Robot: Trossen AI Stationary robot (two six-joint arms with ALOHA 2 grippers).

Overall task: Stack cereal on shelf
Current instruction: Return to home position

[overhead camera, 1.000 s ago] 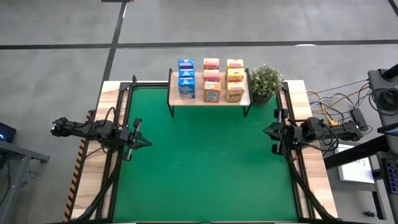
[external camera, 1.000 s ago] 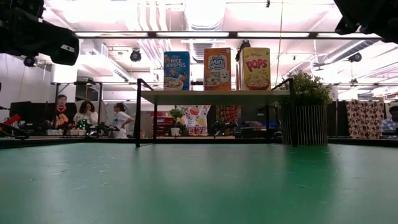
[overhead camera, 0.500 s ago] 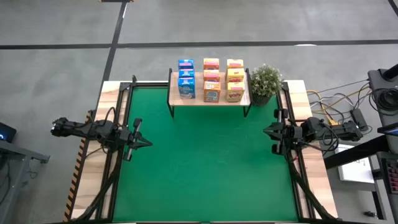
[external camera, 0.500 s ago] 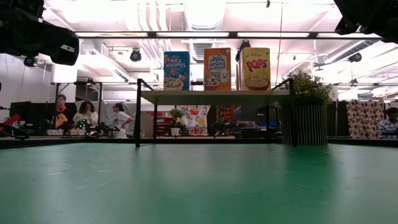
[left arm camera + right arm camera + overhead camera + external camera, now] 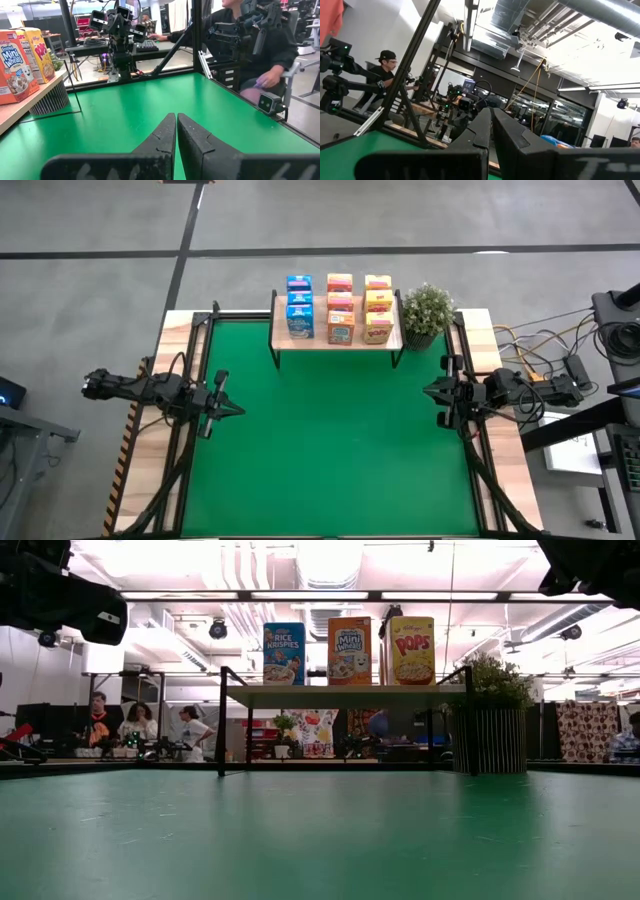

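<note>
Cereal (image 5: 339, 308): nine boxes in blue, orange-red and yellow columns (printed fronts face the low camera), all on the shelf (image 5: 320, 344) at the far edge of the table (image 5: 330, 450).
Left gripper (image 5: 238, 409): fingers pressed together, empty, at the left side.
Right gripper (image 5: 427, 392): likewise, at the right side.
Change: I see none since a second ago.

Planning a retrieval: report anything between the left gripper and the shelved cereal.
Nothing visible does. Only bare green mat lies between the left gripper and the shelf; the potted plant stands at the shelf's right end.

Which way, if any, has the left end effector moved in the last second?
No move. In the high view the left end effector holds the same spot relative to the shelf, at the green mat's left edge.
</note>
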